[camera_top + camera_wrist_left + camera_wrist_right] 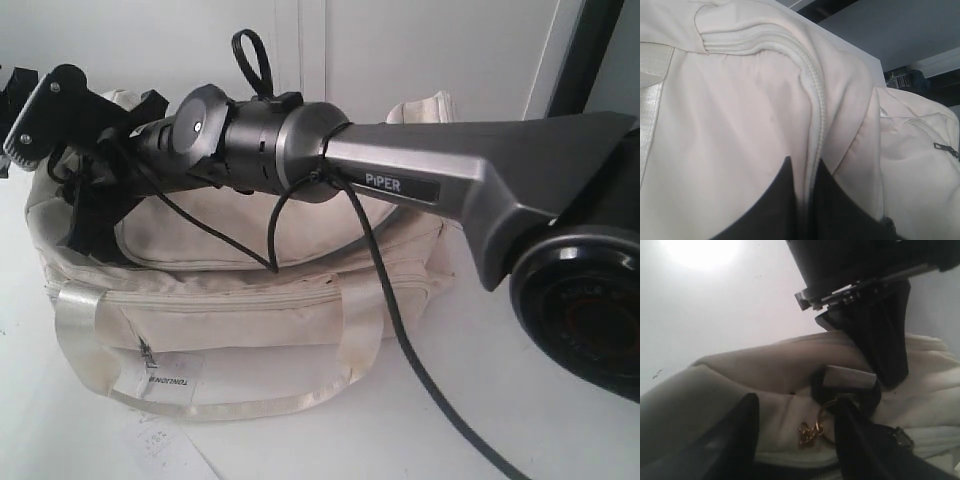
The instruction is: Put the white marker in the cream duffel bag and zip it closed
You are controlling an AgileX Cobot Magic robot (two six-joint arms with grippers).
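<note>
While the left gripper (805, 180) pinches the cream duffel bag (740, 125) and the right gripper (797, 412) hangs open, empty, just above it, the unseen white marker risks being zipped out.

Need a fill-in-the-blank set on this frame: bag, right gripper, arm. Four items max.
1. The cream duffel bag lies on a ____ table.
2. The right gripper has its jaws ____.
3. The small chain ahead of that gripper is ____ coloured.
4. The arm reaching across the bag is lettered ____.
Missing words: white; open; gold; PiPER.
</note>
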